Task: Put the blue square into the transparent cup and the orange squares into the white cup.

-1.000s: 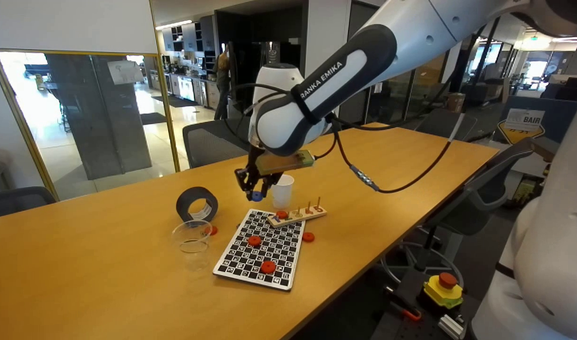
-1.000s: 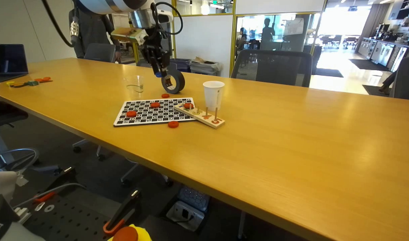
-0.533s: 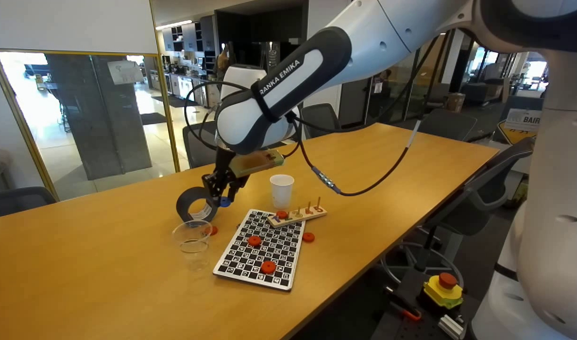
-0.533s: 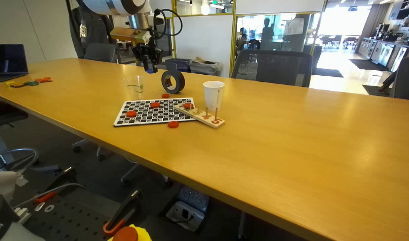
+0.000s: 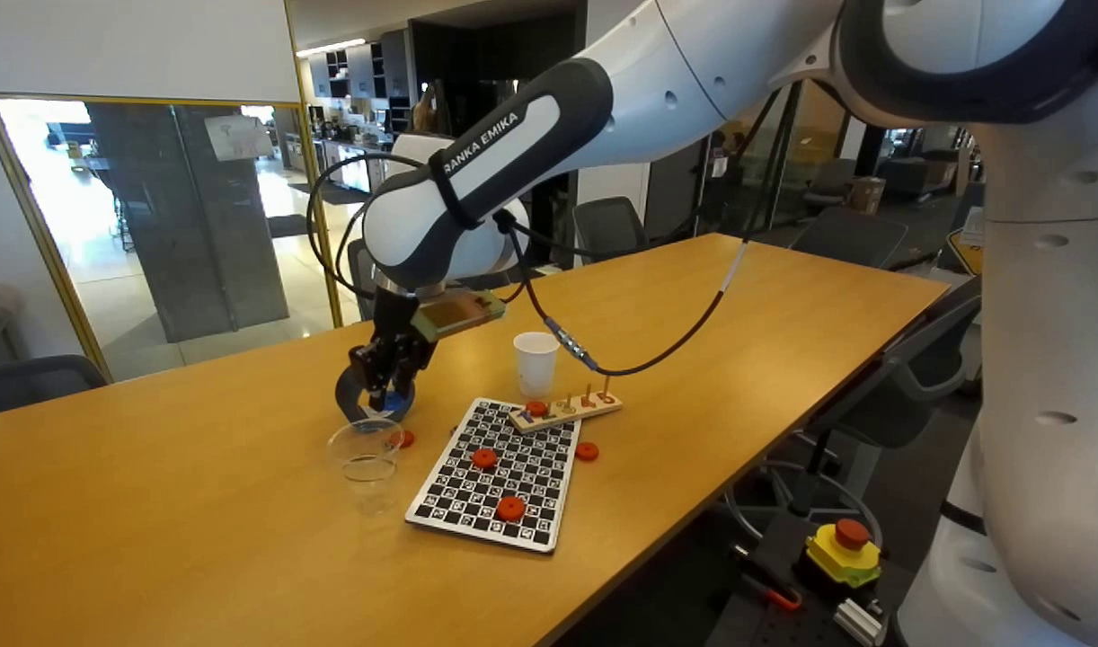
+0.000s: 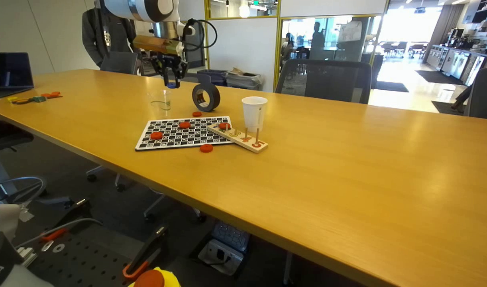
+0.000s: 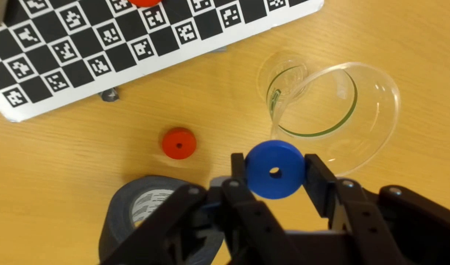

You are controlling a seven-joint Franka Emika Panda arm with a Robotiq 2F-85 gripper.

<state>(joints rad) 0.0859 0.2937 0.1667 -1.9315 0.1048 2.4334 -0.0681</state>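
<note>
My gripper [image 7: 273, 169] is shut on the blue square [image 7: 274, 154], a round disc with a centre hole, pinched at its sides. In both exterior views it hangs above the table. The transparent cup [image 5: 369, 467] stands upright on the table; in the wrist view its rim lies just beyond the right fingertip, and the disc overlaps its edge. The white cup [image 6: 254, 113] stands upright behind the peg strip. Of the orange squares, also round discs, one orange square [image 7: 179, 143] lies between tape and board, two on the checkered board, one beside it, one at the peg strip's end.
A black tape roll [image 6: 215, 97] stands on edge close to the gripper. The checkered board [image 6: 144, 141] lies flat, with a wooden peg strip [image 6: 243, 141] across its corner. A laptop [image 6: 8, 71] and small coloured tools [image 6: 38, 99] are farther along the table.
My gripper has carried the blue square away from the white cup, past the tape roll, to near the transparent cup. The cups and orange squares have stayed where they were.
</note>
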